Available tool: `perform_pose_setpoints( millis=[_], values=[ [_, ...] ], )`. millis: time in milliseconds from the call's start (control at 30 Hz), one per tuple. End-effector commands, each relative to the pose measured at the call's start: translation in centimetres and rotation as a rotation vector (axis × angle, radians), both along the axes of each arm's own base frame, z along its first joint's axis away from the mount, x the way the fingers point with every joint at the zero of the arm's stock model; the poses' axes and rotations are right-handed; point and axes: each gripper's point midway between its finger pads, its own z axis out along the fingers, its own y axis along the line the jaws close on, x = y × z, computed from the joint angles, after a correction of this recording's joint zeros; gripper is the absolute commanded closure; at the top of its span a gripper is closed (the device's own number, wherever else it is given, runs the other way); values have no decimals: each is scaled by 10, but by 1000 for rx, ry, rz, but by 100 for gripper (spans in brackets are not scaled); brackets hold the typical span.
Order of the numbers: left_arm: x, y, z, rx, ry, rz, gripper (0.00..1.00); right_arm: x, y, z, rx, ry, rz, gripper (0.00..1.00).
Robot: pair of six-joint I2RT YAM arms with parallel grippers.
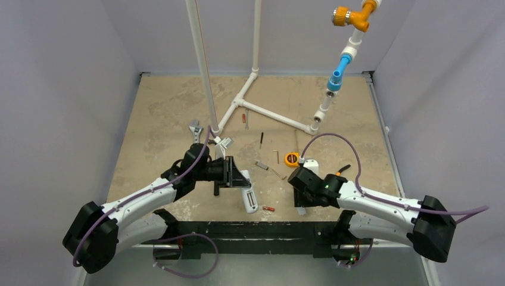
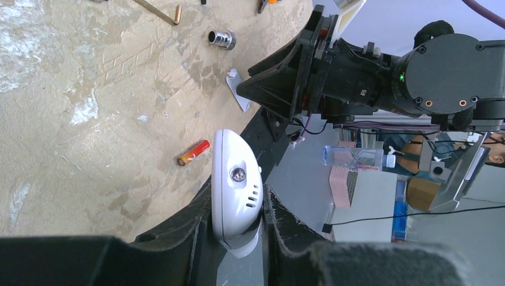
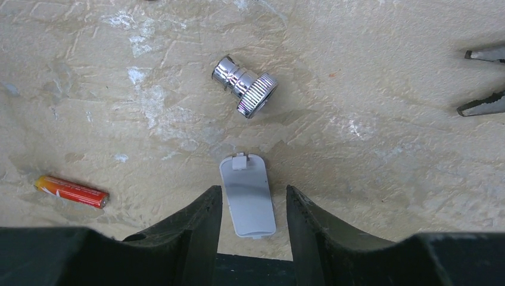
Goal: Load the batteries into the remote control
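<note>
The left gripper (image 2: 237, 208) is clamped on the remote control (image 2: 235, 173), whose rounded white end sticks up from between the dark fingers at the bottom centre of the left wrist view. In the top view the handset lies just below the middle of the frame, near the lower edge of the table (image 1: 155, 119). One battery (image 2: 193, 152) lies on the tan surface just left of the remote in the left wrist view, not touching it. The right gripper (image 3: 253, 195) has its fingers spread, one on either side of a small grey cover (image 3: 247, 202) that lies flat at the lower centre of the right wrist view. Whether the fingers touch the cover cannot be told. A chrome fitting (image 3: 245, 86) lies above the cover, apart from it, and plier tips (image 3: 482, 80) show at the right edge
</note>
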Motion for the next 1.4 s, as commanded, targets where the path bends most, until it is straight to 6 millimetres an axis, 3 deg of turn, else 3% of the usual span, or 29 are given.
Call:
perform_pose_setpoints(
  millis=[0,1167,1300,1367],
  values=[
    [4,-4,15,-46,-57,-20,100,2,3,0,3,8,1,58],
    [3,-4,10,-41,-49,-19,100,-24,-7,-33,-44,149,-22,70],
    [4,-4,9,-40,-46,-17,100,-26,-6,-37,-32,156,-22,74],
    [4,-4,9,-41,-44,-17,100,-27,-4,-38,-28,158,-13,81]
  ],
)
